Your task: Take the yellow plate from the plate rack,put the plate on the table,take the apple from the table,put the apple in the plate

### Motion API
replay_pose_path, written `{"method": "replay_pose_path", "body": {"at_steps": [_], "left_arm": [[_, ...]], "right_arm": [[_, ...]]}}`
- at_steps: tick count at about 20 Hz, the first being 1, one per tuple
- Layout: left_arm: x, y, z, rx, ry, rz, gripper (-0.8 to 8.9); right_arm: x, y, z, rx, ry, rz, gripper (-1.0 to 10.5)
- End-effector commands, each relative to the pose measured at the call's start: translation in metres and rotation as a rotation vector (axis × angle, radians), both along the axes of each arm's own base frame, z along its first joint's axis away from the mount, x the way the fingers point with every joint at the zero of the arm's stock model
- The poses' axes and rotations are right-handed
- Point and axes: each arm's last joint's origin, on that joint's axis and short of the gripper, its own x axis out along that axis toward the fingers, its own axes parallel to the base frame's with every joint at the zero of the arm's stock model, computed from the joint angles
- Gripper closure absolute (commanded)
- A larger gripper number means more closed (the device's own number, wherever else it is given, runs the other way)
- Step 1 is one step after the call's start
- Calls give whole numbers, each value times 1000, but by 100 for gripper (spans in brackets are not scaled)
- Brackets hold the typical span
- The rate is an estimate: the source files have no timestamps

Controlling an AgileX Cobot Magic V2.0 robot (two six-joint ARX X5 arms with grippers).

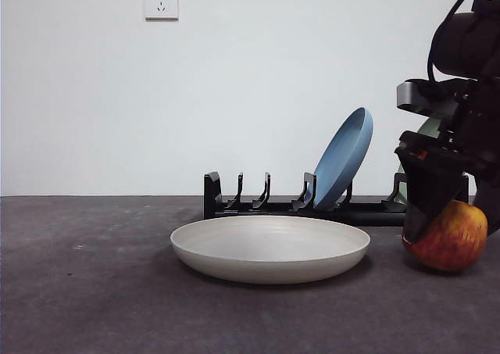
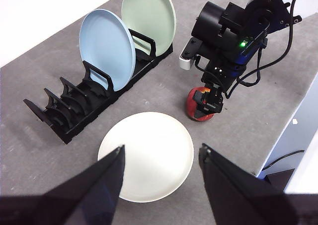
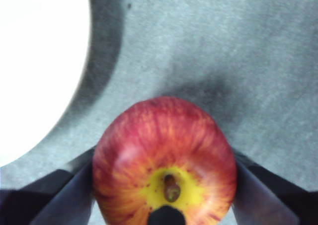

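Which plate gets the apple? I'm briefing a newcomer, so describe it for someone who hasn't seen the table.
Find the black plate rack on the table. Flat on the table just in front of it lies the yellow plate, beside the apple. The blue plate and green plate stand in the rack; this pale one lies flat.

Round red, yellow-streaked apple (image 1: 449,237) partly hidden behind the black right gripper (image 1: 437,205) in the front view, sage-green round plate (image 1: 430,127) mostly concealed behind that arm, apple's underside cut off in the right wrist view.
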Motion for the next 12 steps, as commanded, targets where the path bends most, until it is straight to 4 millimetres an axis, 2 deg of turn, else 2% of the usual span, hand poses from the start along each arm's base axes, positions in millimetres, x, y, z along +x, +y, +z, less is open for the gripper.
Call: {"method": "replay_pose_path", "body": {"at_steps": [1, 6, 8, 12], "left_arm": [[0, 0, 0, -4, 9, 8, 562], [0, 1, -1, -2, 10, 8, 562], [0, 1, -1, 4, 13, 8, 562], [-1, 1, -2, 11, 14, 7, 562]], "right_arm": [[-4, -1, 18, 25, -67, -17, 958], [-19, 0, 65, 119, -263, -57, 959], [-22, 13, 79, 146, -310, -14, 959], [-24, 61, 94, 142, -405, 88, 959]]}}
